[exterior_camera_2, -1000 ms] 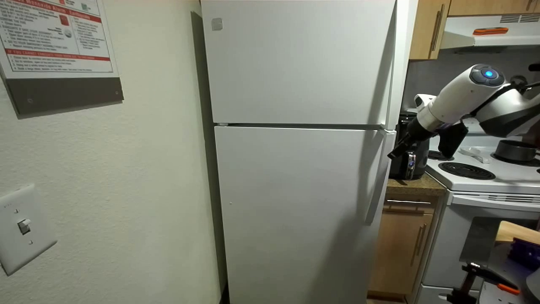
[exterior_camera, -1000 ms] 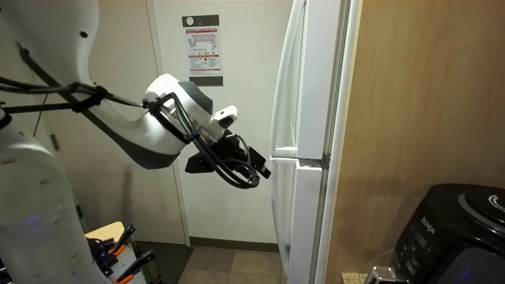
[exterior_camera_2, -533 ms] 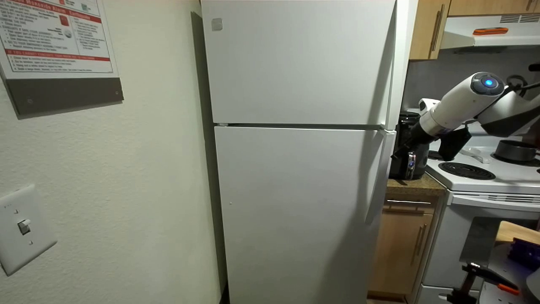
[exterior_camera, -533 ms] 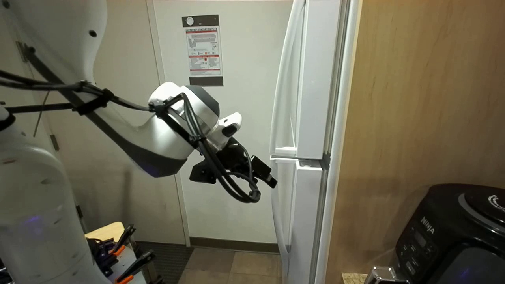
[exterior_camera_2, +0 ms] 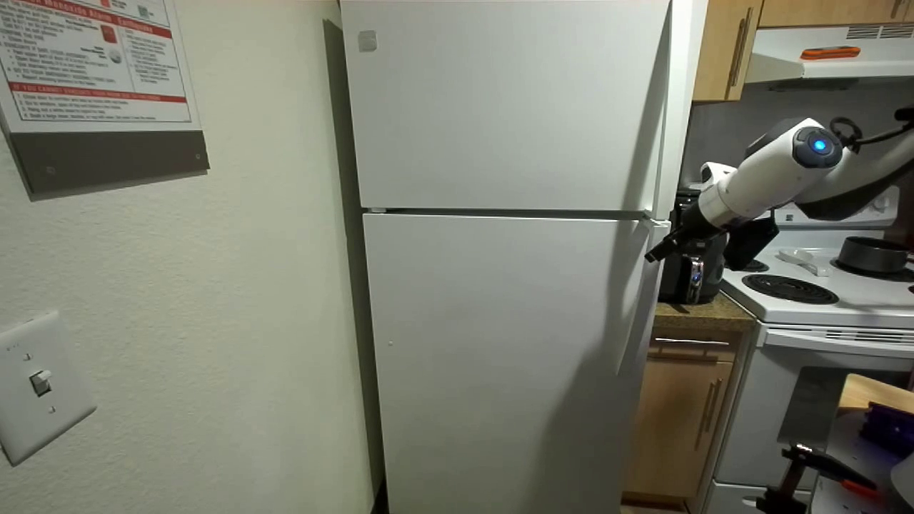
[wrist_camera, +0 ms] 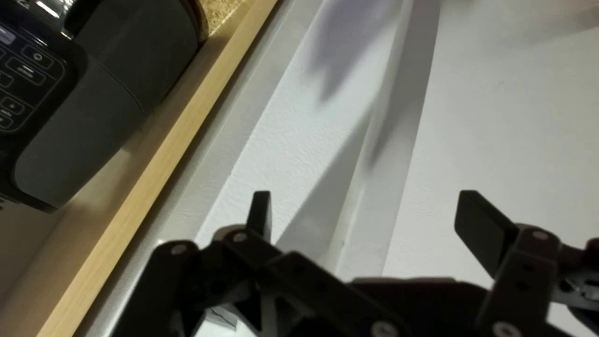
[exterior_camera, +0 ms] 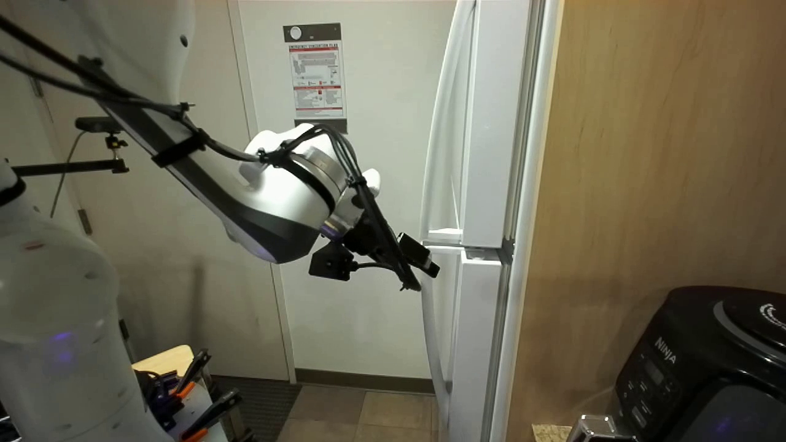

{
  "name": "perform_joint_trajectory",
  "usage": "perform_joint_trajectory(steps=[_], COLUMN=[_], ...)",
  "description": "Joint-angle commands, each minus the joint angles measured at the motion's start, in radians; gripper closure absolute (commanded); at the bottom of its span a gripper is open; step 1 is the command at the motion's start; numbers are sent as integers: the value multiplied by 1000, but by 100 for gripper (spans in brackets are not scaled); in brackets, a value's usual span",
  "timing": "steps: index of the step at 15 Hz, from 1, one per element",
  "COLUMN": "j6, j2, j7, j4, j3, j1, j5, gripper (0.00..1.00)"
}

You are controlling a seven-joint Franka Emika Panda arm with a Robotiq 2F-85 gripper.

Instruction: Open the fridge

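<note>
Claw point(wrist_camera: 364, 206) spread wide; fridge point(exterior_camera_2: 500, 343) just ahead, whether touching unclear.

From the bottom edge a black two-fingered gripper point(wrist_camera: 367, 206) juts in, its fingers point(wrist_camera: 484, 232) spread wide, one on either side of a long, flat-faced white handle point(wrist_camera: 381, 201) that slants steeply downward. Whether they touch it cannot be told. To the right spreads the smooth face of a white fridge point(wrist_camera: 510, 131); left of the handle lies a finely textured white surface point(wrist_camera: 285, 140), with a jagged, purplish-grey shadow point(wrist_camera: 346, 42) across its upper part. Farther left, past a narrow grey strip point(wrist_camera: 202, 192), a pale wooden edge point(wrist_camera: 174, 140) runs diagonally. Beyond it sits a bulky black appliance point(wrist_camera: 107, 112) with a panel of buttons point(wrist_camera: 28, 79), beside a patch of speckled tan countertop point(wrist_camera: 220, 11).
</note>
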Motion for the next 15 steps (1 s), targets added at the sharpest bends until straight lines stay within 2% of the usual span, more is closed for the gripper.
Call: perform_joint_trajectory(steps=[1,5,10,11,12,15], j6=[-8,-13,-10,-11,-7,5], j2=[39,90,179,189,199,192], j7=[146,249,346,364,371,376], j4=[48,92,148,158,166,151], j3=[-29,-74,-139,-149,-156,-165], j1=[79,151,208,216,220,228], j5=[-95,-149,-197,-210,-217,-212], gripper=[0,0,0,25,27,47])
